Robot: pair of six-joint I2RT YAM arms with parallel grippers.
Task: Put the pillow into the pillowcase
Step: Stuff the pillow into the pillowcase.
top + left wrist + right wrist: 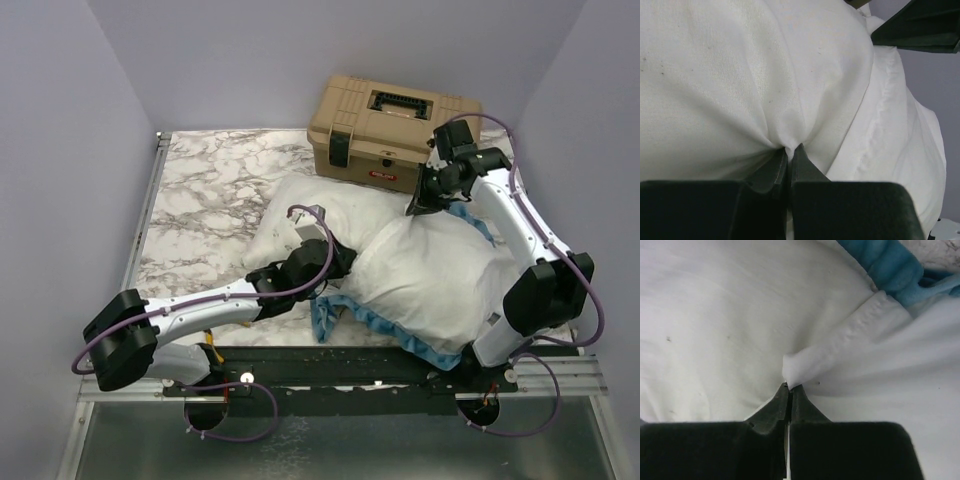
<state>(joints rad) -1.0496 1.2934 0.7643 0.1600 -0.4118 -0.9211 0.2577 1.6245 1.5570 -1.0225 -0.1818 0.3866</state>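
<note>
The white pillow [300, 205] lies across the middle of the table. Its right part is inside the pillowcase [440, 275], which shows its plain white inside and a blue frilled edging [380, 320]. My left gripper [347, 262] is at the case's mouth. In the left wrist view it [788, 149] is shut on a pinch of the speckled pillow [715, 90], with the brighter hemmed pillowcase [890, 150] to its right. My right gripper [415, 207] is at the far end of the mouth. It [790, 386] is shut on the pillowcase's stitched hem [850, 337], near the frill [890, 270].
A tan hard case [390, 130] stands at the back of the marble table [200, 190], just behind the pillow and my right wrist. Purple-grey walls close in on the left, back and right. My right arm's dark tip [920, 25] shows at the top of the left wrist view.
</note>
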